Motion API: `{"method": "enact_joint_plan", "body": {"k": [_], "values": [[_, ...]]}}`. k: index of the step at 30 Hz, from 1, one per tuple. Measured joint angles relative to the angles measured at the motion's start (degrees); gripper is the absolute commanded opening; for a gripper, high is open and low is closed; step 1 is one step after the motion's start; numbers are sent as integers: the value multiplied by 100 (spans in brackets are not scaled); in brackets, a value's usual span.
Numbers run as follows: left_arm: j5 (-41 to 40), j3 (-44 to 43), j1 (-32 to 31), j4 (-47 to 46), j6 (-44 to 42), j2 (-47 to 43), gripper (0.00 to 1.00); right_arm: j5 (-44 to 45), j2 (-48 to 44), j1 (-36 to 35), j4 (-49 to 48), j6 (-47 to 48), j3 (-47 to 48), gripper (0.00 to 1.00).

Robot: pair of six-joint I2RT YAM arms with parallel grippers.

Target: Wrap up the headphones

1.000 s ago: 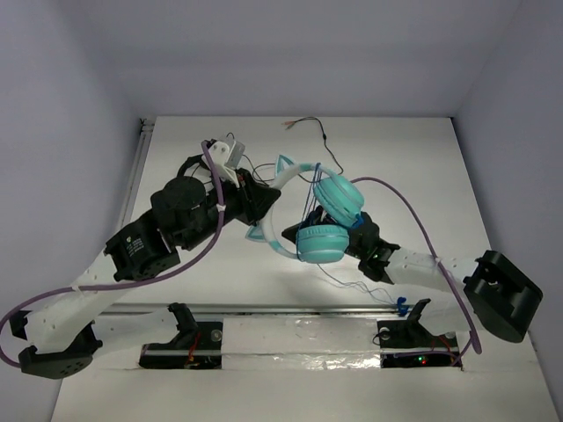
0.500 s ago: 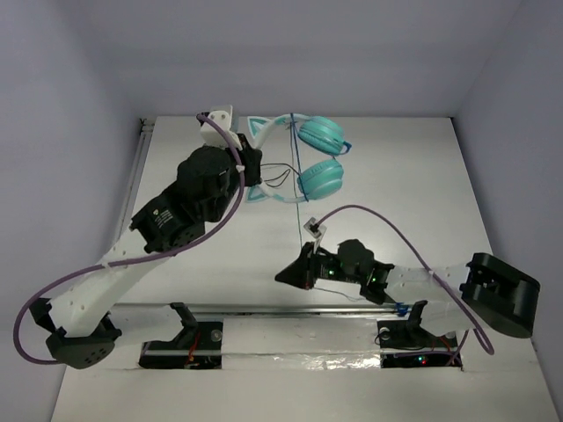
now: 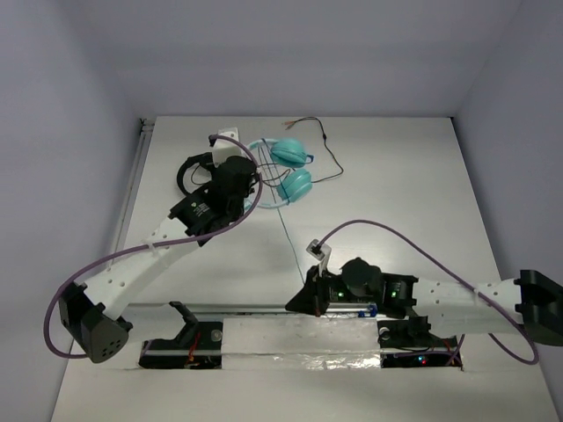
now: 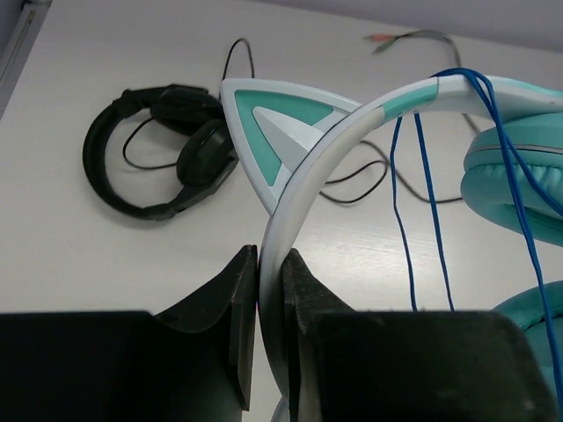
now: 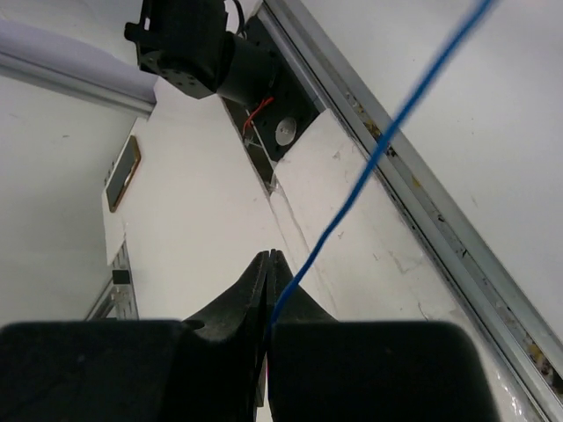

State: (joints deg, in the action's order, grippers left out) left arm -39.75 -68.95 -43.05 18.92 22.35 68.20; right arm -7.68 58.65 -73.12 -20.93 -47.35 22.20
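Upper left of the top view: the black headphones (image 4: 202,163) lie flat on the counter (image 3: 405,193), out of play. Just right of them the left end effector (image 4: 270,264) is clamped on the pale headband (image 4: 352,123), right below a cat ear, holding the band edge-on between its fingers. That puts the headphones (image 3: 295,185) at upper centre, 2 teal ear cups pointing right. Whether the cups rest on the counter or hang just above it is hard to call from overhead.

Now the line that matters. The blue cable (image 5: 380,151) is already looped over the band a few times, and 1 free strand drops from the cups towards the bottom of the frame, pulled straight. It ends at lower centre in the right end effector (image 5: 268,264), fingers pinched together on that thin strand, close to the rail by the arm bases.

So the headphones sit up and slightly left of the right end effector, well apart, with the strand's long axis running almost top to bottom. The left arm is the near one and acts as anchor. My read: the right must carry the strand back up and around the band.
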Motion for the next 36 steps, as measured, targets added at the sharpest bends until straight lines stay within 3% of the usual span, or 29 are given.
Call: {"method": "enact_joint_plan", "body": {"k": [12,18,27,36], "values": [[44,1696,-13,170,516,-166,0,1438,-538,-160,3633,837,2302,0],[31,1836,-490,374,750,-116,0,2175,-402,-160,4750,1316,3161,0],[269,1836,-1224,673,898,258,0,3486,4,-160,5611,2052,3934,0],[1294,1834,-1517,931,588,-516,0,5110,723,214,5661,2583,4168,0]]}}
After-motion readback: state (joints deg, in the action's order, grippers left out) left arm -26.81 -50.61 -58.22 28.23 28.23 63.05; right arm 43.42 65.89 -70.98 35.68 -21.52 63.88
